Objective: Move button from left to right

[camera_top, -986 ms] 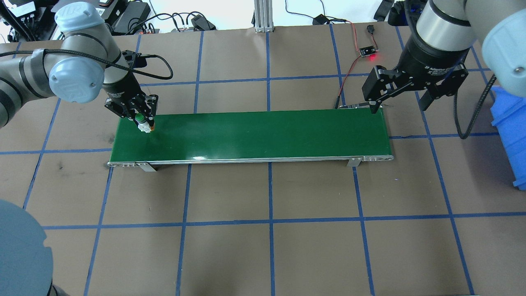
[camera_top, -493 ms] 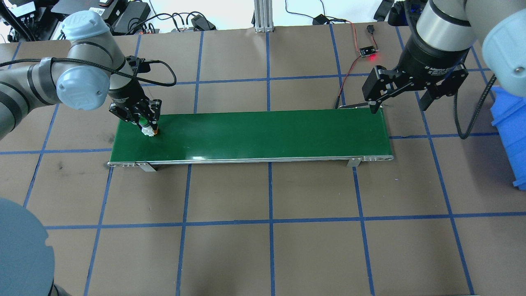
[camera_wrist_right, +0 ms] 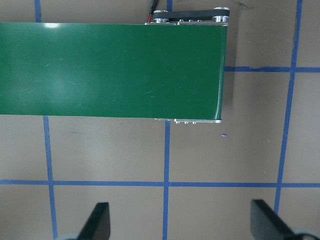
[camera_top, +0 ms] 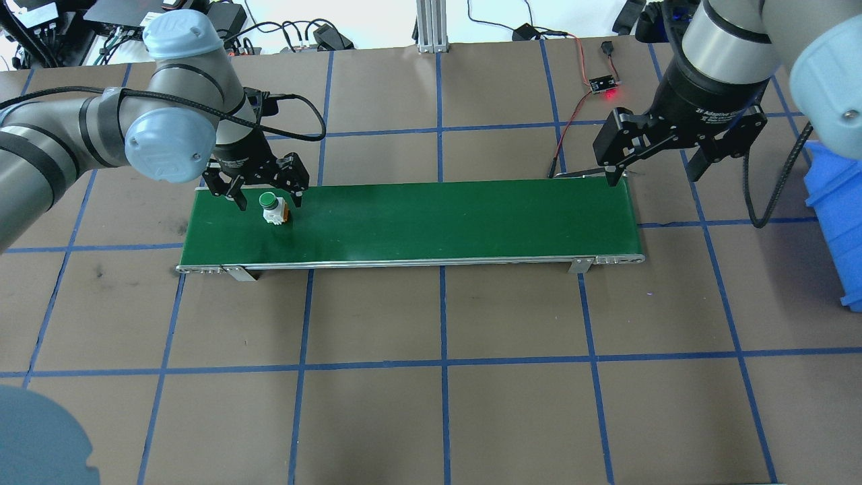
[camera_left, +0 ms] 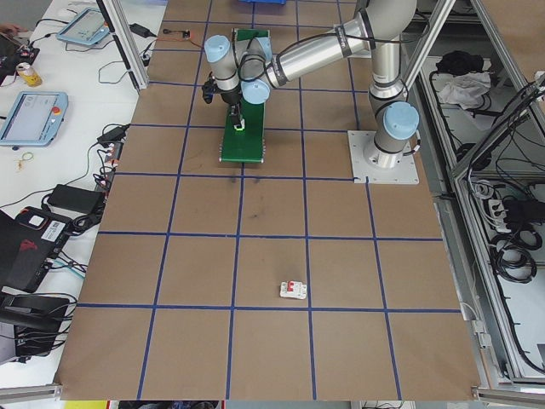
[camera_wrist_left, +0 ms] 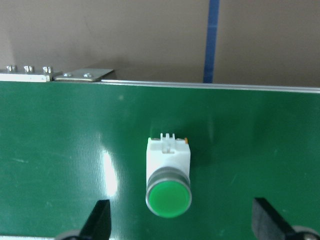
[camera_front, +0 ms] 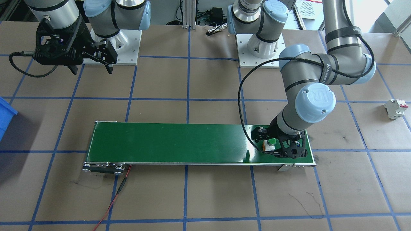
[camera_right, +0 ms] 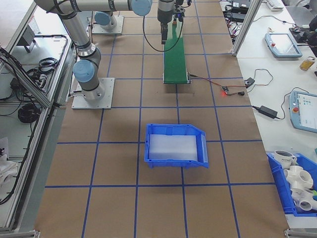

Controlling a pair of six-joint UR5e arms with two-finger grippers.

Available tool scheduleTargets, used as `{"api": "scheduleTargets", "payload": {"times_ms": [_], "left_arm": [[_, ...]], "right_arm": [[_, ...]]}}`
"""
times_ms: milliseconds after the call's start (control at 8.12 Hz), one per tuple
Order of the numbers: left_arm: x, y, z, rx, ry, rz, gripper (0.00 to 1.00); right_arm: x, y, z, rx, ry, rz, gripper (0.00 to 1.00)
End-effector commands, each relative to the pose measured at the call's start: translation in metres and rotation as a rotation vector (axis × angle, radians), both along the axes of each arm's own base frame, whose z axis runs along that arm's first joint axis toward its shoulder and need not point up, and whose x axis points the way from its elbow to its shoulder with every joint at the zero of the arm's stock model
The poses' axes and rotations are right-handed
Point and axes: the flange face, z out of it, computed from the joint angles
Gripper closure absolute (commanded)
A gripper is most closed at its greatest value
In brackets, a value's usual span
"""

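The button point(camera_top: 273, 207) – likely light, rigid, smooth-capped – suits gripping by its boxy white body; both end effectors gape empty.

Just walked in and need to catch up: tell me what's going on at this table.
The left end effector is open around the green-capped push button, which rests on the left end of the green conveyor belt, apparently released. The right end effector hangs open beside the belt's far right end, holding nothing. A white circuit breaker lies apart on the table, off the belt.
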Motion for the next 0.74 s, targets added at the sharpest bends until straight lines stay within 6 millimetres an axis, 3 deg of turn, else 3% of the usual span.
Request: {"api": "scheduleTargets", "payload": {"times_ms": [0, 246, 370, 616], "left_arm": [[-0.036, 0.026, 0.075, -0.037, -0.014, 0.017, 0.0], [-0.051, 0.06, 0.171, -0.064, -0.014, -0.014, 0.0], [-0.058, 0.07, 0.208, -0.123, -0.01, -0.032, 0.0], [-0.059, 0.07, 0.212, -0.133, 0.0, -0.036, 0.0]], "right_arm": [[-0.001, 0.0, 0.0, 0.0, 0.0, 0.001, 0.0], [-0.001, 0.0, 0.0, 0.0, 0.0, 0.001, 0.0], [0.001, 0.0, 0.0, -0.002, -0.004, -0.001, 0.0], [0.001, -0.006, -0.011, 0.016, -0.008, 0.031, 0.0]]}}
